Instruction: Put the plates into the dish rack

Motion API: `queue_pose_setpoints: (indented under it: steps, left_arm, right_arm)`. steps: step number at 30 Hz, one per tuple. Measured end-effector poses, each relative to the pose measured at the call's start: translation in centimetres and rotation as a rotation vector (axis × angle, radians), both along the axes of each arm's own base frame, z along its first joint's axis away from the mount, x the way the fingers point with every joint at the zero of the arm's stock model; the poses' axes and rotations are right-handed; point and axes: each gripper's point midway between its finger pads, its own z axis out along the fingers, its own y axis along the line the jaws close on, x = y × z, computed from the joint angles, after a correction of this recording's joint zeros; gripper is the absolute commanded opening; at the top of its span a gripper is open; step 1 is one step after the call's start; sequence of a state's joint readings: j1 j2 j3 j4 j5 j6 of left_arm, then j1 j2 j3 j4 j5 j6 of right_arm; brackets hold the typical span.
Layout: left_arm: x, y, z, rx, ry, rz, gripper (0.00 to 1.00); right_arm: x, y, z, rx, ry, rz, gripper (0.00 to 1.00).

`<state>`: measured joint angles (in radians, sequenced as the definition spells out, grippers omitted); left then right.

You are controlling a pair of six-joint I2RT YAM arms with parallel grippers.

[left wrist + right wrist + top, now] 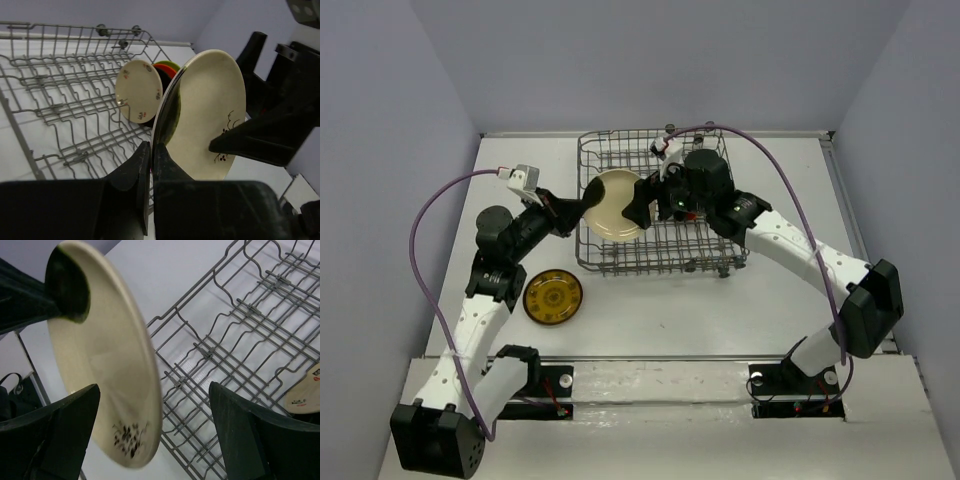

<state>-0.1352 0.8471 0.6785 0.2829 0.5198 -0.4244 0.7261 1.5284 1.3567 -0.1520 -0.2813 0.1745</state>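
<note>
Plate [210, 115] clamped in left end effector [151, 150]

I am watching through the top camera from high above and behind the rig, facing down and forward, far enough back to be taking in the whole bench [770, 300] and the rack [710, 250]. The left wrist camera is looking out along the left claw [151, 150], right up close, facing across the rack with the plate [205, 110] filling mid-frame. The right wrist camera is looking out between the fingers of the right claw [154, 387], equally close, facing the same plate and the rack floor. All three views are sharing that plate and the rack wires.
</note>
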Motion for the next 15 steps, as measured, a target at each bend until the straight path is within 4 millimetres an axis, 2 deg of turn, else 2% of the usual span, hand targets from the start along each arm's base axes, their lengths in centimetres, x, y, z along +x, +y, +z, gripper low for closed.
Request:
queue_pose_setpoints:
  steps: [3, 4, 5, 7, 8, 9, 10, 12, 13, 14, 15]
  left_arm:
    - [-1.3, -1.5, 0.7, 0.001, -0.032, -0.077, 0.06]
    - [-1.6, -1.8, 1.1, 0.001, -0.047, -0.091, 0.06]
    - [-1.9, -2.0, 1.4, 0.003, -0.061, -0.1, 0.06]
    - [-2.5, -2.2, 2.0, 0.003, -0.088, -0.113, 0.08]
    - [-2.7, -2.4, 2.3, 0.002, -0.101, -0.119, 0.12]
    - [-2.9, -2.5, 2.4, 0.003, -0.106, -0.125, 0.19]
    - [-2.9, -2.5, 2.5, 0.004, -0.109, -0.127, 0.37]
    - [-2.3, -1.9, 2.0, 0.009, -0.096, -0.087, 0.57]
    - [-2.3, -2.0, 1.9, 0.011, -0.094, -0.089, 0.86]
    - [-2.5, -2.2, 1.8, 0.007, -0.09, -0.098, 0.97]
    - [-2.7, -2.3, 1.9, 0.009, -0.095, -0.1, 0.99]
  right_arm:
    - [0.1, -0.2, 0.1, -0.01, -0.016, -0.003, 0.93]
    - [0.1, -0.3, 0.3, -0.01, -0.024, -0.006, 0.89]
    - [0.1, -0.5, 0.6, -0.007, -0.03, -0.01, 0.73]
    - [-0.4, -0.7, 1.3, 0.008, -0.038, -0.007, 0.5]
    - [-0.6, -0.7, 1.7, 0.018, -0.043, 0.001, 0.22]
    - [-1.0, -0.6, 2.0, 0.026, -0.045, 0.014, 0.11]
    - [-1.5, -0.4, 2.4, 0.045, -0.039, 0.035, 0.07]
    - [-2.8, 0.2, 3.1, 0.094, -0.01, 0.097, 0.07]
    - [-3.3, 0.5, 3.3, 0.11, 0.003, 0.111, 0.07]
    - [-3.3, 0.7, 3.4, 0.118, 0.004, 0.117, 0.07]
    - [-3.2, 0.8, 3.2, 0.125, 0.022, 0.109, 0.07]
